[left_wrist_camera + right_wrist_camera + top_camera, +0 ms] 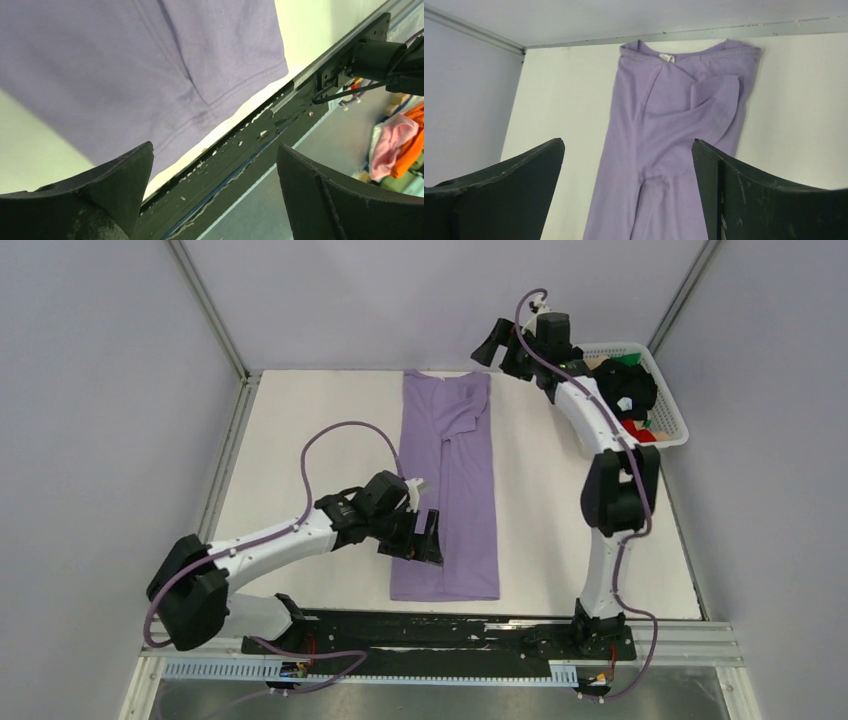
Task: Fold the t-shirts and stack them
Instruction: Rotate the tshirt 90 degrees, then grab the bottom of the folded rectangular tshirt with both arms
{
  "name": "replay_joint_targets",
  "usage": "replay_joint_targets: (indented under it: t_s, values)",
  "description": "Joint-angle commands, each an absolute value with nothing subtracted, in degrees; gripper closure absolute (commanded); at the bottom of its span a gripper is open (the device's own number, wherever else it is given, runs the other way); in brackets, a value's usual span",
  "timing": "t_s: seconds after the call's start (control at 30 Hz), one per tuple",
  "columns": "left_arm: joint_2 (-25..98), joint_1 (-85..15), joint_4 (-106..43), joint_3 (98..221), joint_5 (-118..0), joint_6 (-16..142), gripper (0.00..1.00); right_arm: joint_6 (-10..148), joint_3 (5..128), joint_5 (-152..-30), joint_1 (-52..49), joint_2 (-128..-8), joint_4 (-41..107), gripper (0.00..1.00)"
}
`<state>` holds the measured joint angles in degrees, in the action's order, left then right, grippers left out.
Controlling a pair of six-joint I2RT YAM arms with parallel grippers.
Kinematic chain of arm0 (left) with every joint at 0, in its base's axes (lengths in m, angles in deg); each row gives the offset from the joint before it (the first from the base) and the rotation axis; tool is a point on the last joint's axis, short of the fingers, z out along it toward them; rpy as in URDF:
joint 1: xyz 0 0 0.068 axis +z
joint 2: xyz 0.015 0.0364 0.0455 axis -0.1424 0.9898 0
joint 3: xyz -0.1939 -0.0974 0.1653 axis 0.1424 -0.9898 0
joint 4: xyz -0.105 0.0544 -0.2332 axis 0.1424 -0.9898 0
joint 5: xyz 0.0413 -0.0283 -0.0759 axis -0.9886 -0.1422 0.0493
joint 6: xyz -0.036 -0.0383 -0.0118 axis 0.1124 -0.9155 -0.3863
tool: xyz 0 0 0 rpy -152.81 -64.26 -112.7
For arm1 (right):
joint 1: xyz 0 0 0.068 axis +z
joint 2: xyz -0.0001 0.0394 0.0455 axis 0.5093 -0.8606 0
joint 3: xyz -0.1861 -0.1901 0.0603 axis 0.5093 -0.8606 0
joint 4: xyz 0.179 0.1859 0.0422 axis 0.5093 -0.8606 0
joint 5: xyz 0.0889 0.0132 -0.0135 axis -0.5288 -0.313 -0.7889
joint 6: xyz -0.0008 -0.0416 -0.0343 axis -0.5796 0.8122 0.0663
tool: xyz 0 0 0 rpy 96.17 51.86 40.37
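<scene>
A lavender t-shirt (pixel 450 480) lies on the table folded lengthwise into a long strip, collar at the far end and hem toward the arms. Its white neck label (pixel 667 58) shows at the collar. My left gripper (pixel 428 537) hovers at the strip's left edge near the hem, open and empty; the left wrist view shows the hem corner (pixel 150 65) ahead of the gripper (pixel 214 147). My right gripper (pixel 493 348) is raised beside the collar's right end, open and empty, and in the right wrist view the gripper (pixel 627 142) looks down on the shirt's upper half (pixel 674 125).
A white lattice basket (pixel 672 422) at the far right holds black (pixel 628 390), red (pixel 640 430) and green (pixel 622 358) shirts. A black mounting rail (pixel 440 625) runs along the near edge. Walls enclose the table. Pink and orange cloth (pixel 395 145) lies beyond the table.
</scene>
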<state>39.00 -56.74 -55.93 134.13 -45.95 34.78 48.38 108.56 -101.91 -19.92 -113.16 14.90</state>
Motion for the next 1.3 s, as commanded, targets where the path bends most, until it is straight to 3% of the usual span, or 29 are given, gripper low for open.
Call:
replay_joint_targets:
  t_s: [0.0, 0.2, 0.4, 0.63, 0.87, 1.03, 1.23, 1.27]
  values:
    - [31.0, -56.79, -67.82, 134.93, -54.81, 36.4, 0.0, 50.41, 87.97, -102.56, -19.13, -94.74, 15.52, 0.0]
    - [24.32, -56.66, -72.68, 128.05, -58.7, 31.23, 0.0, 42.9, 54.01, -101.52, -17.07, -72.34, 14.59, 0.0]
    - [22.28, -56.66, -65.62, 118.93, -54.52, 25.2, 0.12, 35.77, 31.96, -103.29, -9.68, -56.57, 11.8, 0.02]
    - [27.23, -56.7, -60.6, 118.34, -53.76, 25.15, 0.27, 29.29, 23.24, -102.79, 2.19, -47.03, 0.98, 0.09]
    - [33.34, -56.7, -58.68, 119.06, -52.74, 25.78, 0.49, 25.76, 19.04, -102.69, 8.99, -46.1, -1.08, 0.27]
    - [35.58, -56.7, -56.98, 119.48, -52.64, 25.99, 0.58, 24.38, 17.23, -100.22, 11.88, -47.67, -0.84, 0.39]
    - [38.78, -56.7, -56.79, 120.05, -51.79, 26.73, 0.77, 24.68, 16.32, -95.24, 12.01, -49.97, 1.44, 0.46]
    - [39.02, -56.7, -56.91, 120.12, -51.78, 26.81, 0.84, 24.69, 16.28, -94.49, 12.01, -50.41, 1.79, 0.47]
